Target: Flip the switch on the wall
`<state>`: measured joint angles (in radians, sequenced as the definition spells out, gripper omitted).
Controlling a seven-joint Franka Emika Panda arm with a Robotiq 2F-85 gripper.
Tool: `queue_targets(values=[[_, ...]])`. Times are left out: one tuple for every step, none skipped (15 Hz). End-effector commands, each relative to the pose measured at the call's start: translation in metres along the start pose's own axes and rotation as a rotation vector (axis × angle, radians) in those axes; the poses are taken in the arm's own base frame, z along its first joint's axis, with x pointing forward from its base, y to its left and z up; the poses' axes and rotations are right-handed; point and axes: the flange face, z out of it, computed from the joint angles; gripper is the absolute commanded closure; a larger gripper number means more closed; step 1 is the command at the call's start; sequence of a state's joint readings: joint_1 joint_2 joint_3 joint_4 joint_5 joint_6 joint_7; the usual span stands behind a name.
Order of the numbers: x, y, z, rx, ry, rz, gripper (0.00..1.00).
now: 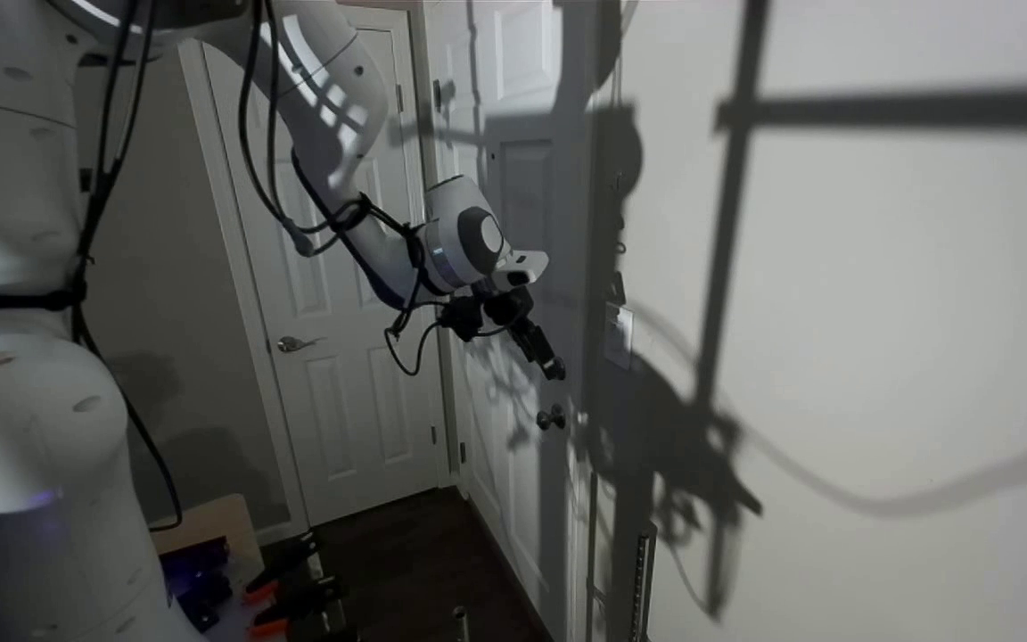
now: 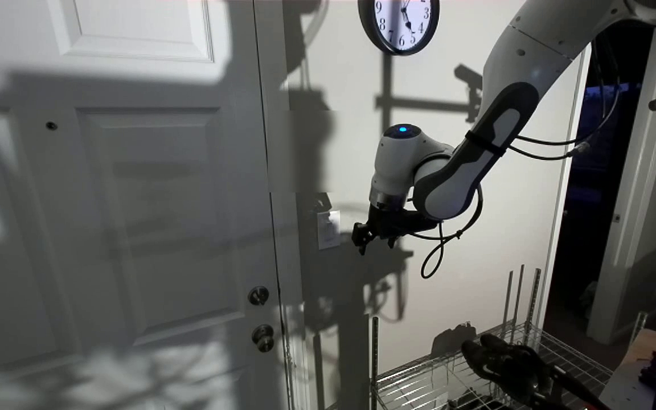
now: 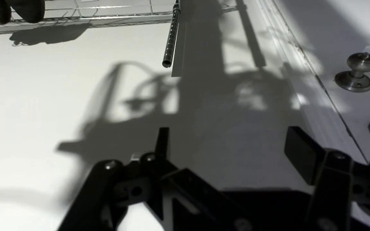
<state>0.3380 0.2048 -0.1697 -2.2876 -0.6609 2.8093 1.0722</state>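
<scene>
The off-white wall also shows in an exterior view and in the wrist view. A white switch plate on the wall, beside the door frame, shows in both exterior views. It lies partly in shadow, and the position of its switch is too unclear to tell. My black gripper is near the plate at about its height, apart from it, and shows also in an exterior view. In the wrist view, the fingers are spread with nothing between them. The plate does not show in the wrist view.
A white panelled door with a knob and deadbolt stands beside the plate. A wire shelf with upright posts and black items stands below. A clock hangs above. A metal post rises near the wall.
</scene>
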Motion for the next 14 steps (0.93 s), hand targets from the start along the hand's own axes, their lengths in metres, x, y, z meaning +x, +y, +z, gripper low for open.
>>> queue_targets(values=[[0.012,-0.006,0.019,0.017,0.067,0.019,0.4],[0.016,-0.009,0.023,0.027,0.084,0.019,0.47],[0.019,-0.011,0.027,0.033,0.1,0.021,0.53],[0.022,-0.014,0.032,0.043,0.115,0.024,0.59],[0.026,-0.016,0.035,0.045,0.136,0.029,0.66],[0.031,-0.018,0.038,0.044,0.156,0.034,0.73],[0.034,-0.021,0.041,0.041,0.173,0.041,0.8],[0.036,-0.023,0.044,0.04,0.189,0.049,0.85],[0.039,-0.025,0.047,0.037,0.203,0.057,0.93],[0.042,-0.028,0.048,0.037,0.222,0.066,0.96],[0.044,-0.031,0.05,0.036,0.238,0.074,1.0],[0.045,-0.033,0.052,0.037,0.251,0.076,1.0],[0.047,-0.036,0.053,0.036,0.266,0.08,1.0],[0.048,-0.039,0.055,0.036,0.279,0.084,1.0]])
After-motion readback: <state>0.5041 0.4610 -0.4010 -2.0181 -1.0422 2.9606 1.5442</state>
